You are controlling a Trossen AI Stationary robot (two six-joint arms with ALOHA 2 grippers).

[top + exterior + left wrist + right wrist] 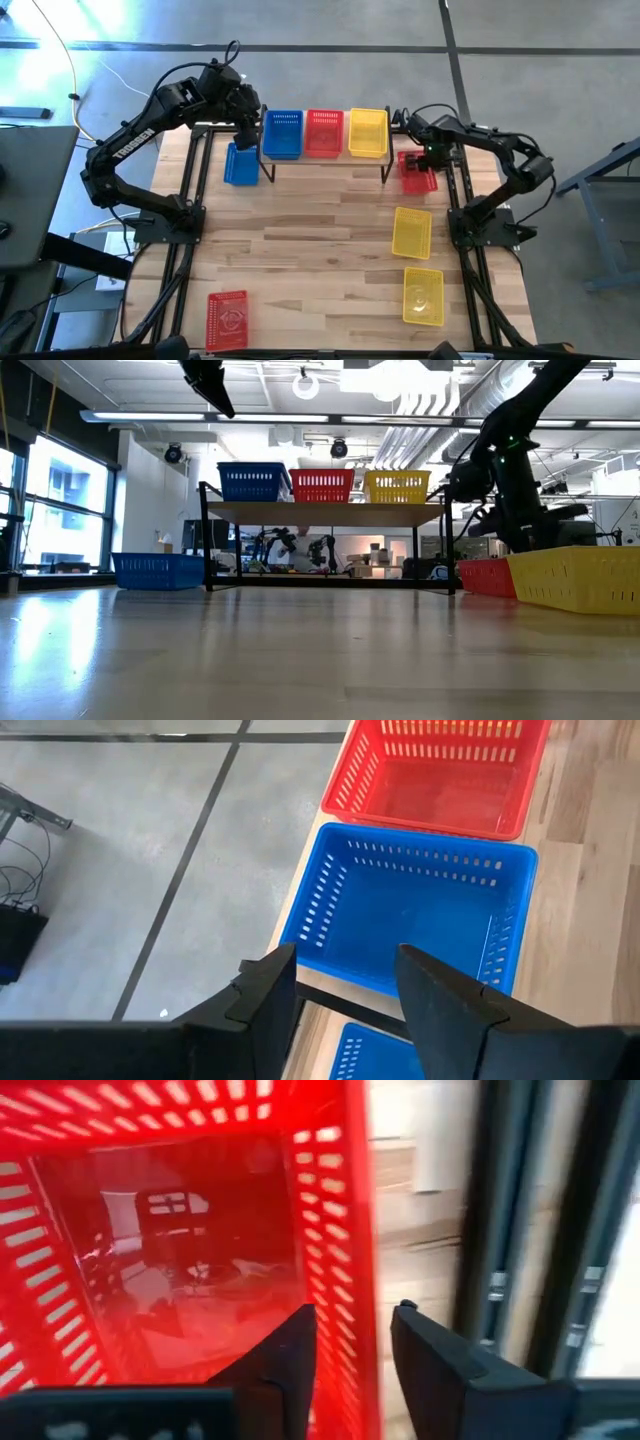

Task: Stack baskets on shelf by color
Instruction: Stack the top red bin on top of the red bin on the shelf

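Note:
The shelf [325, 165] stands at the table's far side. On it rest a blue basket [283, 133], a red one [324, 132] and a yellow one [368, 132]. Another blue basket [241, 163] sits on the table left of the shelf. A red basket [415, 172] sits right of it. My left gripper [347, 970] is open and hovers above the shelf's blue basket [415, 905], high over it in the low view [212, 385]. My right gripper [353, 1320] is at the right red basket [180, 1250], closing on its wall. My right gripper is about to grip the red basket by its right side wall [358, 1255]. One finger is inside the basket and one outside. The fingers come from above, pointing down. In the low view the basket [485, 578] sits on the table.
Two yellow baskets [411, 231] [423, 295] lie near the table's right edge, and a red basket [228, 320] lies at the near left corner. Black frame rails [455, 190] run close beside the right red basket. The table's middle is bare wood [310, 250].

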